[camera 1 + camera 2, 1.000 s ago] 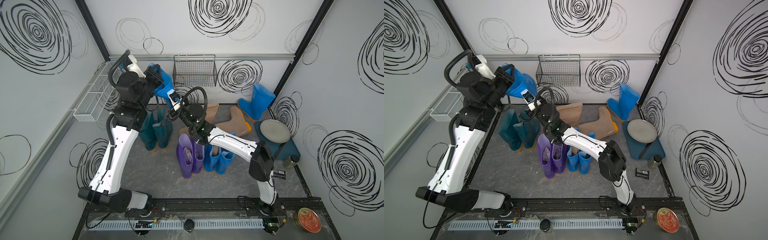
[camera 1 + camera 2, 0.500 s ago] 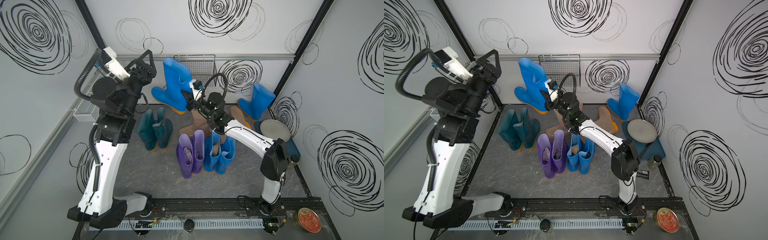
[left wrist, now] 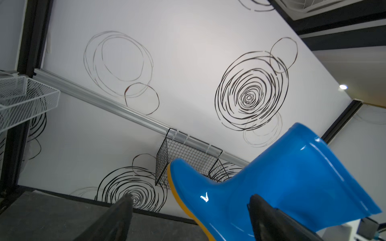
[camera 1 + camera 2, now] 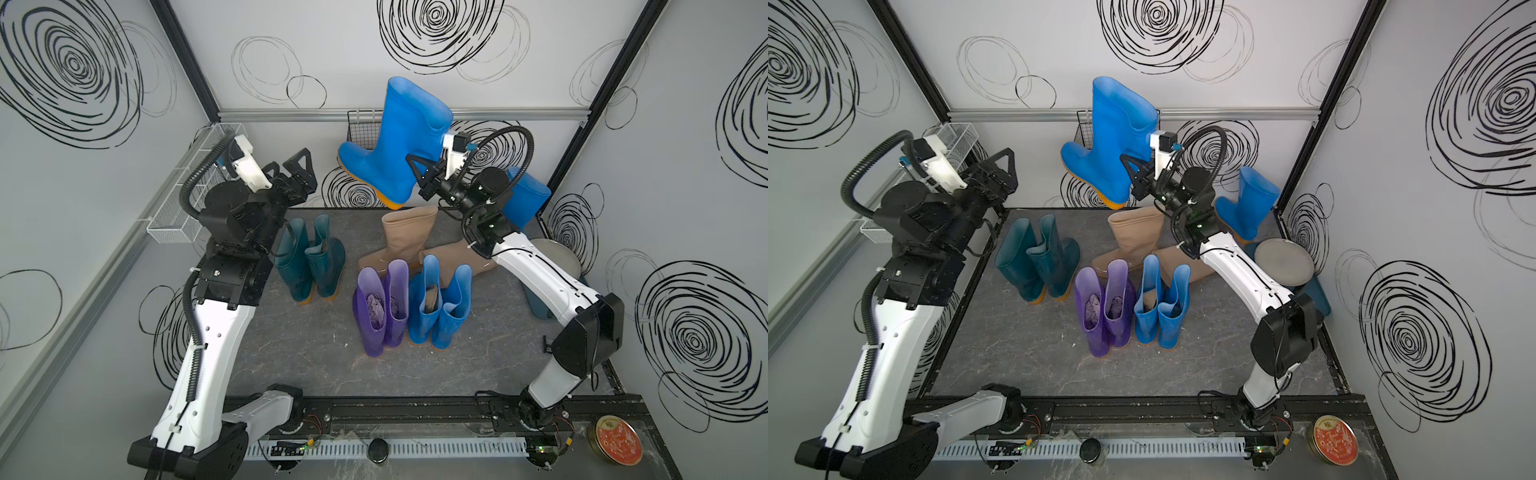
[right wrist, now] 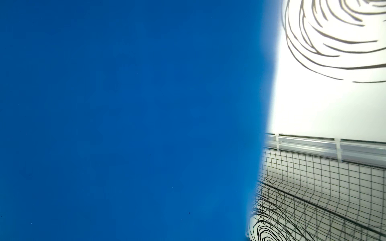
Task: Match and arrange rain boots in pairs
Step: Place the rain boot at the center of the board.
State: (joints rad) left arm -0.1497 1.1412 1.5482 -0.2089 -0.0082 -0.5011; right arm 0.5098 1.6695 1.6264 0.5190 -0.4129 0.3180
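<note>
Top views: held boot (image 4: 399, 141), bright blue with an orange sole, hangs in the air before the back wall and above the tan boots (image 4: 407, 232), toe toward the left arm.
Right end effector (image 4: 417, 172): clamped on the held boot's shaft at the heel side, carrying it alone.
Left end effector (image 4: 289, 166): jaws spread wide, empty, well apart from the boot.
Change: a second ago both end effectors were at this boot, nearer the left arm, with the left one closed on it. The left has since let go and drawn back, and the right has swung the boot toward the middle.
Left wrist view: boot seen beyond the spread fingers (image 3: 119, 217), no contact.
Right wrist view: blue fills most of the frame; the grip itself is hidden.
Likely mate: lone blue boot (image 4: 528, 195), standing in the back right corner.
Paired: teal pair (image 4: 309, 266), purple pair (image 4: 382, 307), blue pair (image 4: 438, 307), upright on the tabletop (image 4: 299, 357).
Unpaired: tan boots, one standing, one lying.
Meaning: the handover looks complete; the right arm is placed to set this boot by its mate.
</note>
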